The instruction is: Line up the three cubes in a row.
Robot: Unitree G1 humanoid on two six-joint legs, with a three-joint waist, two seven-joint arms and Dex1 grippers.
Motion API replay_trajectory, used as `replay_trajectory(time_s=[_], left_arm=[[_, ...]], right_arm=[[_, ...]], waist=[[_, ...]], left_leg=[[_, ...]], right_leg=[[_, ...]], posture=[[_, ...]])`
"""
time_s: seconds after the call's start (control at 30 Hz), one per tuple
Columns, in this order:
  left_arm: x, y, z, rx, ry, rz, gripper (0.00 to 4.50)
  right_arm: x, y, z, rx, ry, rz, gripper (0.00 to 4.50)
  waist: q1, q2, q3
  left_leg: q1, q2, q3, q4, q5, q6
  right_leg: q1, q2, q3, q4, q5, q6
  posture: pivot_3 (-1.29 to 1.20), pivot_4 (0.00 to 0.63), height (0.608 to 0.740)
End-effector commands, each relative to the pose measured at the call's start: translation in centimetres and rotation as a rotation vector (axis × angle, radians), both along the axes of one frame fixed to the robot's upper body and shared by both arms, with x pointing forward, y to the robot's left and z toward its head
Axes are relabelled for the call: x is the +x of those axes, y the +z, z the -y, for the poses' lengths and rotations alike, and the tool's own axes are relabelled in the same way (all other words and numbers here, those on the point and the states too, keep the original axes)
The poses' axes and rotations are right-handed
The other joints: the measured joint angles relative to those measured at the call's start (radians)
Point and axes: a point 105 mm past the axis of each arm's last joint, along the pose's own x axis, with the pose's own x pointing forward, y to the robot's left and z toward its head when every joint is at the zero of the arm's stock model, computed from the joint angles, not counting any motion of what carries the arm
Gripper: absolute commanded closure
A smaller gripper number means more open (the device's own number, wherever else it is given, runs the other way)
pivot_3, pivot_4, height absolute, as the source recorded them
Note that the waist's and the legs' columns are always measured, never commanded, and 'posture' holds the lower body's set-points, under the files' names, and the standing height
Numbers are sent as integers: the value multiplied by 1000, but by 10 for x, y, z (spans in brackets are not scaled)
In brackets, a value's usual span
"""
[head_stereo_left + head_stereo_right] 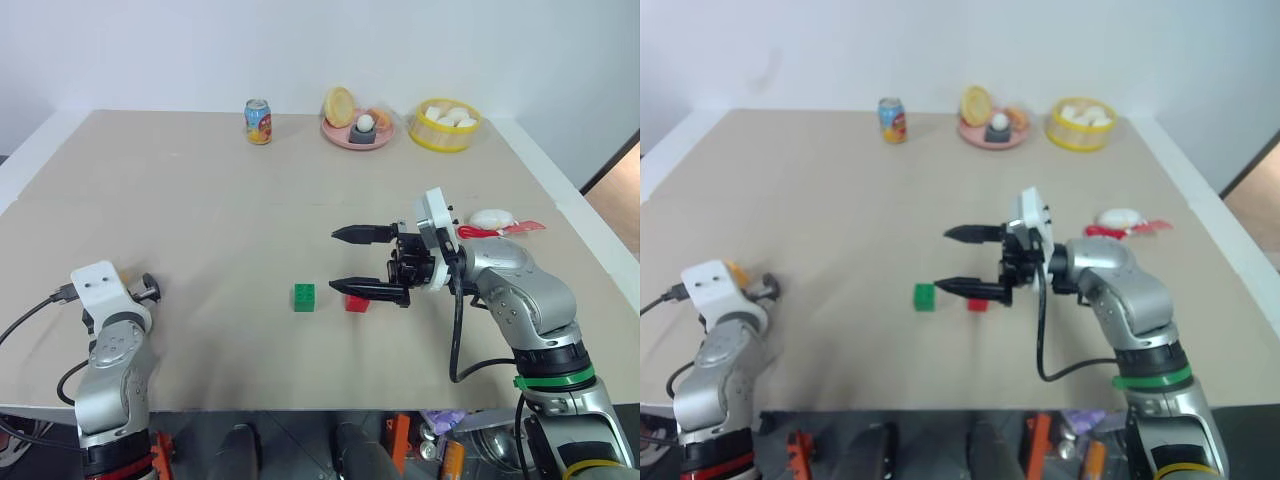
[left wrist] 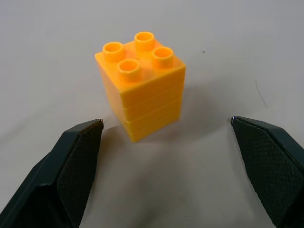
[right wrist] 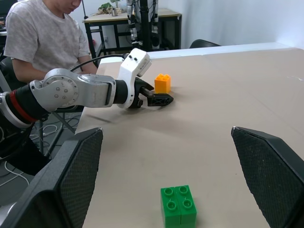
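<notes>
No text, label, brand, number or sign can be read anywhere in these views. The soda can (image 1: 258, 121) at the far edge of the desk (image 1: 200, 220) carries a printed, colourful wrap, but its lettering is too small to make out. To the right of the can, the red-and-white packet (image 1: 497, 222) near the desk's right edge shows no legible print either, and the studded blocks bear no markings that can be read.

- The studded cube (image 2: 141, 85) before my left gripper (image 2: 166, 175) was orange-yellow.
- My fingers (image 2: 71, 166) were black, with a fine grid texture.
- One cube (image 1: 304, 297) was green, another (image 1: 356, 303) red.
- The table (image 1: 200, 220) was beige.
</notes>
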Motion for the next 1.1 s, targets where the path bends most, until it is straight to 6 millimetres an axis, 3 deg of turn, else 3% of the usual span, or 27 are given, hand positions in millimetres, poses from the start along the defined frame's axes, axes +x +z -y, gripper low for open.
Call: replay_trajectory(time_s=[0.03,0.73,0.87,1.07,1.1], left_arm=[[-2,-6,-9,-2,56,-40,52],[12,-1,-10,-19,115,-76,52],[12,-1,-10,-24,120,-74,1176],[14,0,-9,-26,124,-74,3215],[14,0,-9,-26,125,-73,3273]], right_arm=[[-3,10,1,11,6,51,0],[-1,10,0,6,3,54,0],[0,10,0,6,3,54,0],[1,10,0,5,2,57,0],[1,10,0,5,1,57,0]], waist=[[0,0,0],[0,0,0],[-1,0,0],[-10,0,0],[-10,0,0]], left_leg=[[0,0,0,0,0,0],[1,-2,-2,0,0,-1],[1,-2,-2,0,0,-1],[0,-1,-2,-1,0,0],[1,-1,-2,-2,0,0]], right_leg=[[0,0,0,0,0,0],[0,0,0,0,3,-1],[0,0,0,0,3,0],[-2,1,1,0,3,-1],[-2,1,1,0,3,-1]], posture=[[0,150,740],[0,150,740],[0,150,740],[0,150,740],[0,150,740]])
